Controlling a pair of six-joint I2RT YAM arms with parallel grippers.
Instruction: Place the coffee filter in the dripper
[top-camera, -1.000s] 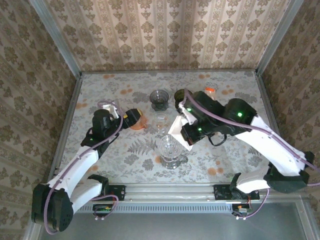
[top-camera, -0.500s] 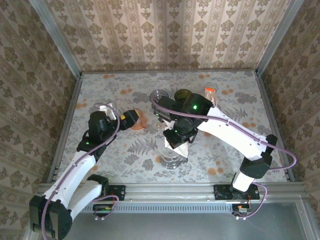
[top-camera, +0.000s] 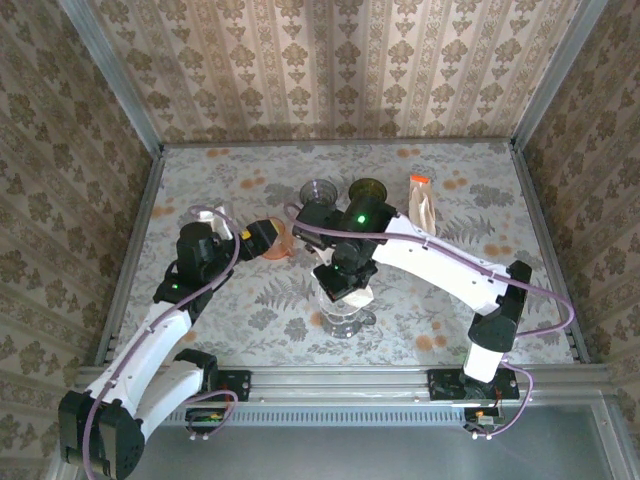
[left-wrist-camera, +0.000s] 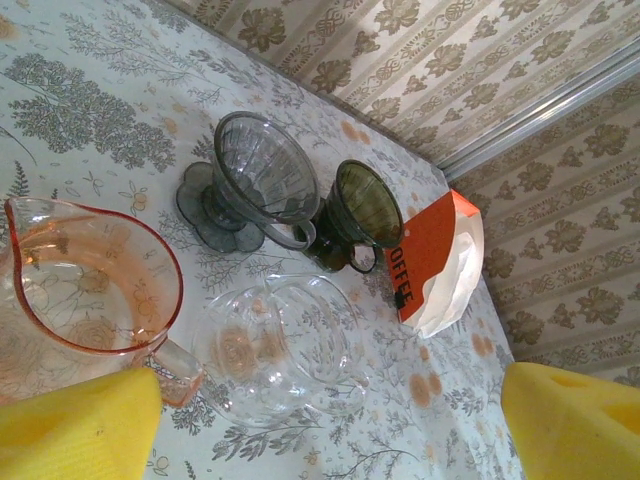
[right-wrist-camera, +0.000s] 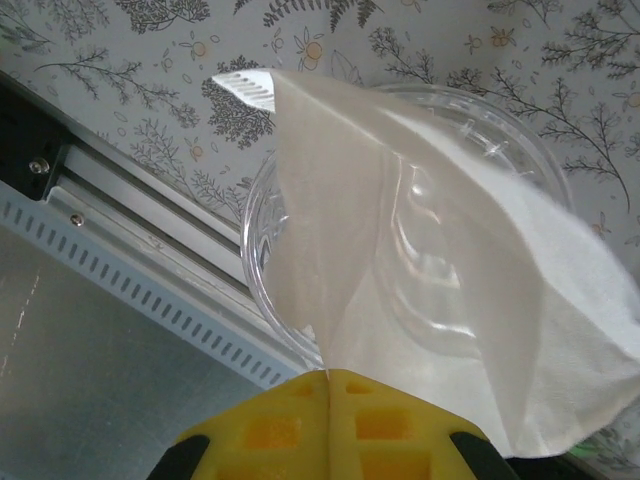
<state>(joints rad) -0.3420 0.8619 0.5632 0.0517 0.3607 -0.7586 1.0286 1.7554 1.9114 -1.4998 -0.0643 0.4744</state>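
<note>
R gripper (right-wrist-camera: 328, 385) is clamping the coffee filter (right-wrist-camera: 420, 290) by its edge, draping it over the clear dripper (right-wrist-camera: 256, 215) nr the front rail (right-wrist-camera: 110, 215). L gripper (left-wrist-camera: 325, 425) is hanging wide apart, holding nothing.

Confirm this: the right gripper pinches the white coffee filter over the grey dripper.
Wrong dripper. The right gripper pinches the white coffee filter over the clear dripper, as the right wrist view shows. The grey dripper stands elsewhere on the table, with no filter in it.
</note>
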